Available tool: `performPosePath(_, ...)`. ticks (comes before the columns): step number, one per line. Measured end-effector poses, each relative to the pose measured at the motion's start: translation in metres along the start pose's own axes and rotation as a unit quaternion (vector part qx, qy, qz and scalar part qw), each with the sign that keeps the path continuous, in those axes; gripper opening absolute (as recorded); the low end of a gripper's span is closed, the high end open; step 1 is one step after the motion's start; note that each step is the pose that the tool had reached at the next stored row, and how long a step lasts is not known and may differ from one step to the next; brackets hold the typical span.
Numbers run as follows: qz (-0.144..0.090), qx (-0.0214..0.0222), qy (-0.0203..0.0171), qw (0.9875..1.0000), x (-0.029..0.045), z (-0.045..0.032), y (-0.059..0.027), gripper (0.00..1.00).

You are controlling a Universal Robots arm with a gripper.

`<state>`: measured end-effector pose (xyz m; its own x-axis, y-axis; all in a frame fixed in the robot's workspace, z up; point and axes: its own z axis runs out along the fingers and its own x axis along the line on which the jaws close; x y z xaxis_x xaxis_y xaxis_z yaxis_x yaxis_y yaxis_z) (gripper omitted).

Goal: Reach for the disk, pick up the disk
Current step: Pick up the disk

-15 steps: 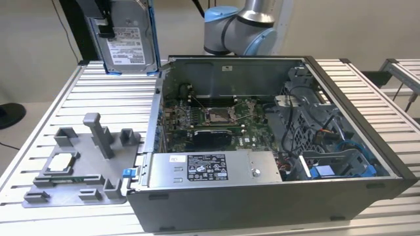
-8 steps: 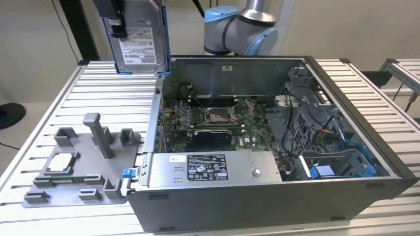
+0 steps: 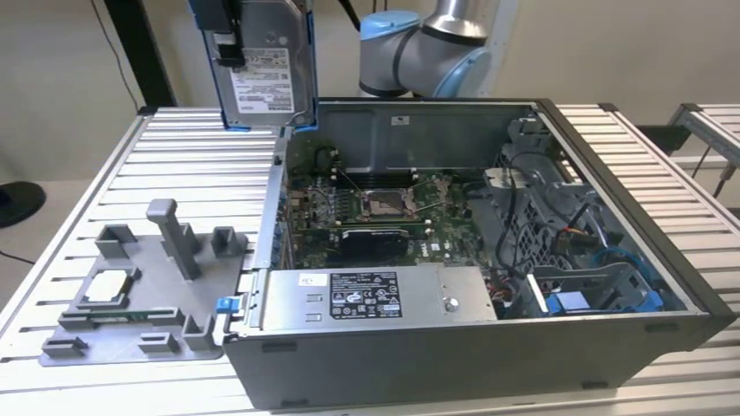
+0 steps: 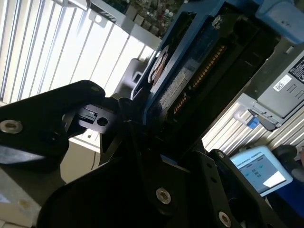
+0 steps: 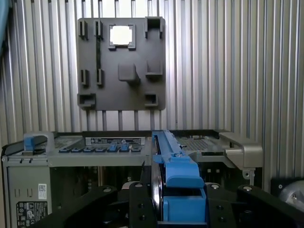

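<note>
Ribbed metal worktop (image 3: pixel 647 165) carrying an open computer case (image 3: pixel 463 364), with the robot arm (image 3: pixel 422 48) behind the case's far wall. The case holds a green motherboard (image 3: pixel 370 208) on its floor, a silver labelled box (image 3: pixel 370 299) along its near wall and a bay with blue brackets (image 3: pixel 590 299) at its near corner on the exterior view's right. A grey fixture (image 3: pixel 139 295) lies on the worktop at the exterior view's left of the case, and one of its recesses holds a small square silver chip (image 3: pixel 110 282). The disk (image 3: pixel 272 74) hangs upright in the air above the case's far corner on the exterior view's left, touching nothing below. In the first wrist view the gripper (image 5: pixel 178 209) is closed on the disk's blue-bracketed edge, one black finger on each face.
</note>
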<state>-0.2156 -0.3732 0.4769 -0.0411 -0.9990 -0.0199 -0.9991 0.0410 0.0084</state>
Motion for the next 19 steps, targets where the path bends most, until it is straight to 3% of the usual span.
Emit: performPosePath(19, 0.0, 0.0, 0.0, 1.0, -0.0023, -0.0004, -0.0561, 0.0)
